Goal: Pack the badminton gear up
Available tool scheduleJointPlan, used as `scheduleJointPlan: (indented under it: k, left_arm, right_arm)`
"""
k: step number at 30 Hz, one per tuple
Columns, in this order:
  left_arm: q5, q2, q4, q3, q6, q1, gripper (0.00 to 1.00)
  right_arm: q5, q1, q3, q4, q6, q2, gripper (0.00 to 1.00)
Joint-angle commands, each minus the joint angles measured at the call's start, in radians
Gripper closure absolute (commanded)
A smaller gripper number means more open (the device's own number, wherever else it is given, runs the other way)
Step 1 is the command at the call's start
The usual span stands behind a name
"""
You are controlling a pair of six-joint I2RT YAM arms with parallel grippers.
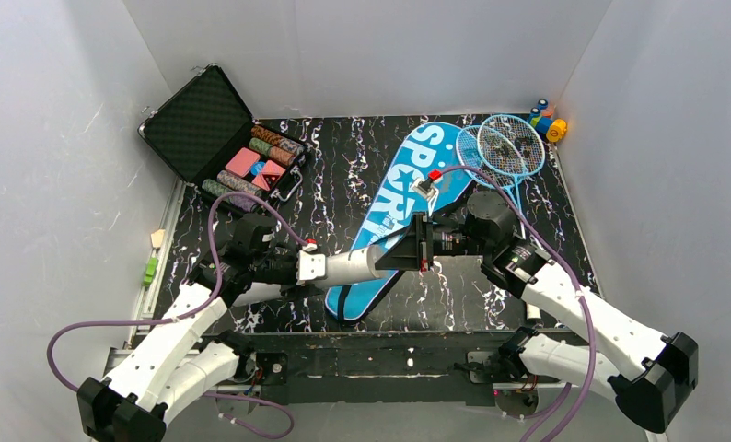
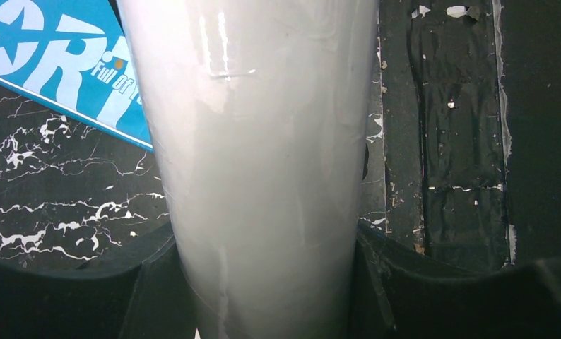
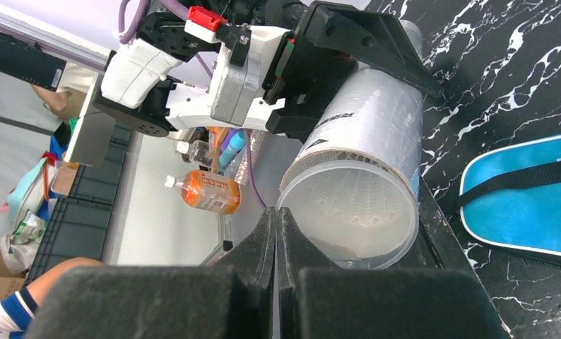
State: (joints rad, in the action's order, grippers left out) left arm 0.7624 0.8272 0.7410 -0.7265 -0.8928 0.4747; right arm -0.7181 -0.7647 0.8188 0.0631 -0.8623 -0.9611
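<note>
Step in hand, likely: loading tube. Left gripper (image 2: 267, 272) clamps white tube (image 3: 369, 120) lengthwise, centre of top view, over lower end of bag (image 1: 408, 184). Right gripper (image 3: 275, 226) pinched closed at tube mouth, lower centre, nothing seen between fingers. Shuttlecock (image 3: 348, 201) sits inside. Next probably calls for backing right fingers straight out, then rackets (image 1: 504, 143), upper right.

Both tube (image 2: 263, 169) ends out of left wrist frame

The whole table (image 1: 343, 147) is covered from overhead by the top external view, while the white tube (image 2: 263, 176) and blue bag (image 3: 525, 205) are shared at close range by both wrist views, the right one being aimed into the tube's open end.
</note>
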Motion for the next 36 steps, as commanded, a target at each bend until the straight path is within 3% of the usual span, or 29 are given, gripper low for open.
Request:
scheduleJointPlan:
  k: [1, 23, 36]
  left_arm:
    - [0.036, -0.017, -0.032, -0.017, 0.002, 0.004, 1.00]
    - [0.049, -0.018, -0.029, -0.032, 0.015, 0.004, 1.00]
    - [0.066, -0.019, -0.028, -0.038, 0.021, 0.004, 1.00]
  right_arm:
    - [-0.033, -0.008, -0.004, 0.083, -0.015, 0.012, 0.99]
    - [-0.034, -0.008, -0.056, 0.164, -0.006, -0.021, 0.99]
    - [-0.025, -0.007, -0.113, 0.272, -0.055, -0.001, 0.66]
